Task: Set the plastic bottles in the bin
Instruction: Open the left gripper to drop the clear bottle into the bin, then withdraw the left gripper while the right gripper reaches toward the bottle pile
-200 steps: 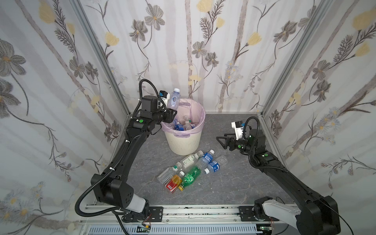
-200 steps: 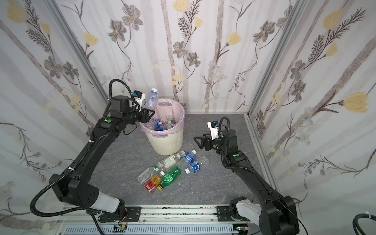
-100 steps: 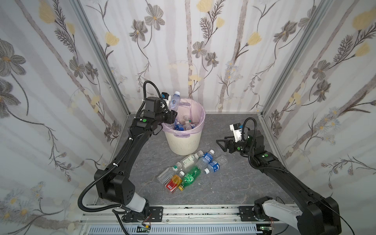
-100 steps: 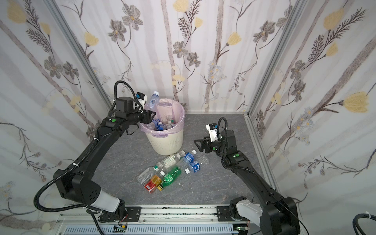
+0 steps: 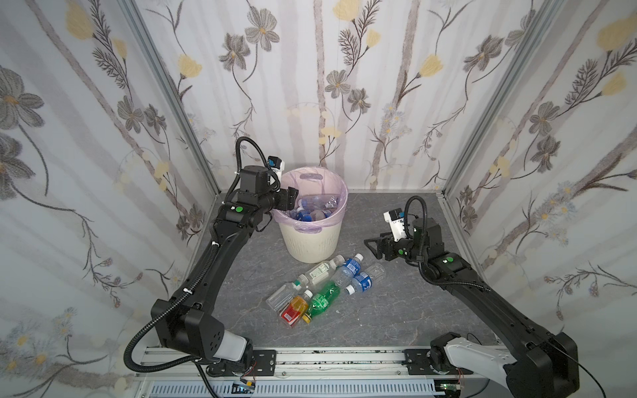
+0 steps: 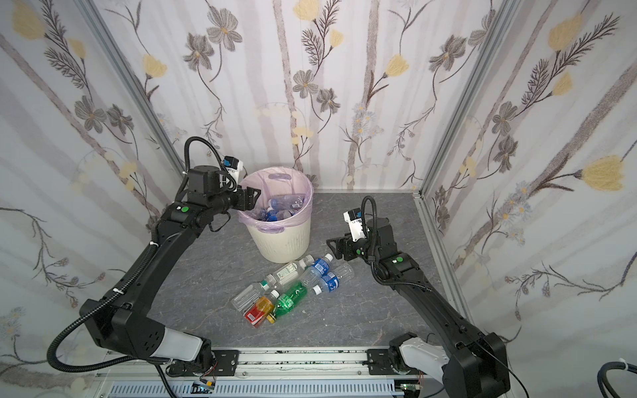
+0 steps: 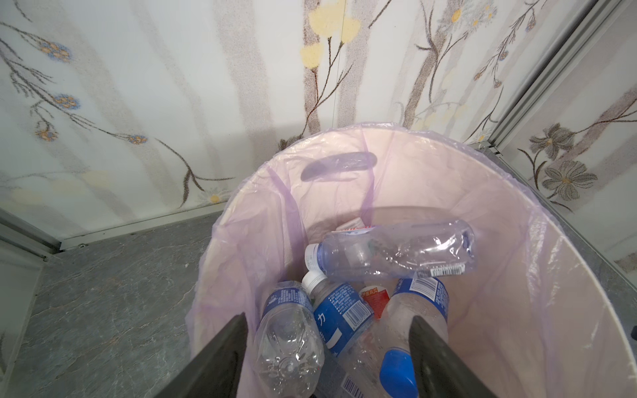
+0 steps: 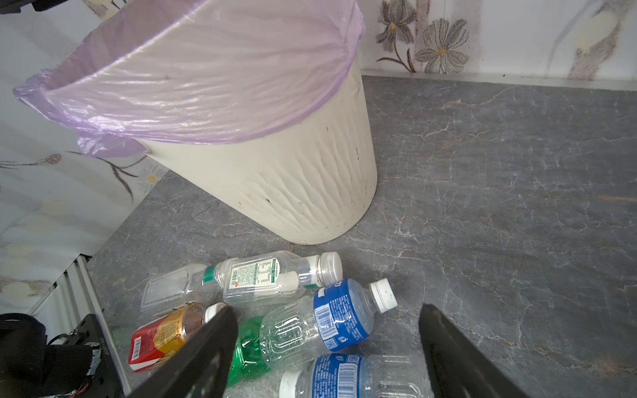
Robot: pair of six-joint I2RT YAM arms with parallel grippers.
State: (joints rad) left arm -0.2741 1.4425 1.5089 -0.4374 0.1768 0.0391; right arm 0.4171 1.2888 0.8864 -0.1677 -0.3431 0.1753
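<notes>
Currently the left claw (image 5: pixel 292 197) is hanging over the left rim of the bin (image 5: pixel 312 243), jaws standing wide, gripping nothing. Left wrist view is looking down into the bin (image 7: pixel 517 248): the left fingers (image 7: pixel 224 355) are showing far apart with only the pile below them. A crumpled clear bottle (image 7: pixel 396 251) is lying crosswise on top of that pile. Under it blue-label bottles (image 7: pixel 343 310) are crowding together, one showing a blue cap (image 7: pixel 396 375). Pink-lilac liner (image 8: pixel 206 86) is folding over the bin rim. Bin is standing upright toward the back of the grey marbled bench (image 5: pixel 396 310), near the back wall.

Right claw (image 5: pixel 371 246) is hovering above the bench to the right of the bin, apart from it, jaws also wide and empty. It is touching none of the bottles.

Six plastic bottles (image 6: pixel 293 296) are lying on their sides on the bench just in front of the bin, bunched together:
- white-green label bottle (image 5: pixel 319 272), nearest the bin
- flat clear bottle (image 5: pixel 281 296), just beside it
- amber bottle with red label (image 5: pixel 294 308)
- green bottle (image 5: pixel 322 299) with a yellow cap (image 5: pixel 306 318)
- blue-label white-capped pair (image 5: pixel 348 270), side by side at the right of the bunch

Right wrist view is showing one of that pair (image 8: pixel 324 324) lying between the right fingers (image 8: pixel 213 344), lower down.
</notes>
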